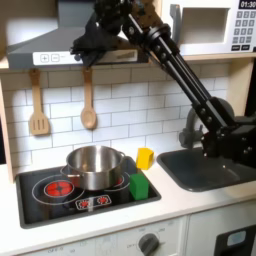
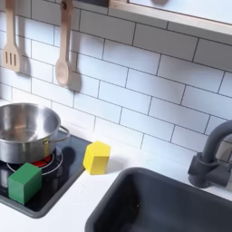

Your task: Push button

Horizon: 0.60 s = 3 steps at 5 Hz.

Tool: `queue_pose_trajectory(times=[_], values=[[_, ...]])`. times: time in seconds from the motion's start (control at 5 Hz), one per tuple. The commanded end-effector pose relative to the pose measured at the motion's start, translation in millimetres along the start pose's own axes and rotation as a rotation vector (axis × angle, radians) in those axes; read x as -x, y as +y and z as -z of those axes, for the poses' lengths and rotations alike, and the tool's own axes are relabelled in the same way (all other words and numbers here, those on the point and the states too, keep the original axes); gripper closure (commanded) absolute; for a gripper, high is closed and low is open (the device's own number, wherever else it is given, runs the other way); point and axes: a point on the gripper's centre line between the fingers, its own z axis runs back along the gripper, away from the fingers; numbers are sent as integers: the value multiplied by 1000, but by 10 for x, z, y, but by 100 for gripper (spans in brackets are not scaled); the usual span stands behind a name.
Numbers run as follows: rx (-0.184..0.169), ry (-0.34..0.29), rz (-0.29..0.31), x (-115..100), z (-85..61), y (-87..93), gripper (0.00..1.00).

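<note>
In the first exterior view my black arm reaches from the right side up to the top left. Its gripper [image 1: 83, 50] sits high against the grey range hood [image 1: 40, 42], near the hood's middle. A pale strip along the hood's lower edge carries small buttons [image 1: 43, 58], to the left of the gripper. The fingers are dark against a dark body, so their spacing is unclear. A microwave keypad [image 1: 243, 30] with rows of buttons is at the top right, far from the gripper.
A steel pot [image 1: 95, 166] [image 2: 25, 129] stands on the black hob [image 1: 45, 195], with a green block [image 1: 139, 185] [image 2: 25, 181] and a yellow block [image 1: 145, 157] [image 2: 96, 157] beside it. The sink [image 1: 205, 168] [image 2: 163, 204] and faucet [image 2: 210, 159] lie right. A spatula [image 1: 38, 105] and spoon [image 1: 88, 100] hang on the tiles.
</note>
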Motion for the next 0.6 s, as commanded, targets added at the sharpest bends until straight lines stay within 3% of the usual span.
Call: queue_pose_trajectory(times=[0.0,0.4], values=[[-2,6,10,9,9,-34,100],[-21,25,29,16,14,-32,100]])
